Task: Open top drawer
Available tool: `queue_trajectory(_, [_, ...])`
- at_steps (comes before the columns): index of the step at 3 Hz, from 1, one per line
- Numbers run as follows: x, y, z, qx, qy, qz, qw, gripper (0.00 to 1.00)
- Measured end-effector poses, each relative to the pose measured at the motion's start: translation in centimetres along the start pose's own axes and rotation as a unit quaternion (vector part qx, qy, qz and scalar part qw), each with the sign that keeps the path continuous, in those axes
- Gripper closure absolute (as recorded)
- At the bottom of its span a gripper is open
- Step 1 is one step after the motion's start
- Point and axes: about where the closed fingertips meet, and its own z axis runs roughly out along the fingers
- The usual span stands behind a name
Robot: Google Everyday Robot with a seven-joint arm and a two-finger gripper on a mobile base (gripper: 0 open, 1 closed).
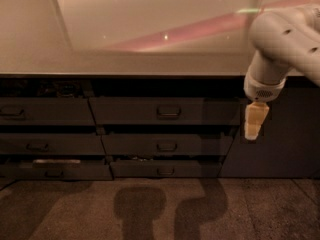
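Beneath pale tabletop (150, 59), top drawer (125, 111) judged rigid, heavy-sliding; grasp central loop handle (169, 111); tool (254, 129) hangs well right, gripper fully open

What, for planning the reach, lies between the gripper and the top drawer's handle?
Camera view: only bare front of the top drawer, from its handle to the gripper at its right end.

Glossy countertop (125, 59), pink light streak (200, 31), speckled brown floor (60, 209) — two shadows (140, 204)
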Motion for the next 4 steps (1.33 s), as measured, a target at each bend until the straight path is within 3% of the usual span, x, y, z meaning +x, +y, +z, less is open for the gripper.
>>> queue_trajectory(1, [-4.5, 2.1, 0.3, -0.004, 0.024, -0.064, 0.9977, 0.0])
queue_trajectory(2, [-4.4, 2.2, 0.4, -0.006, 0.021, -0.065, 0.9976, 0.0])
queue_trajectory(3, [-3.5, 2.2, 0.6, -0.019, -0.014, -0.078, 0.9967, 0.0])
queue_trajectory(4, [-3.8, 2.3, 0.5, -0.023, -0.029, -0.106, 0.9936, 0.0])
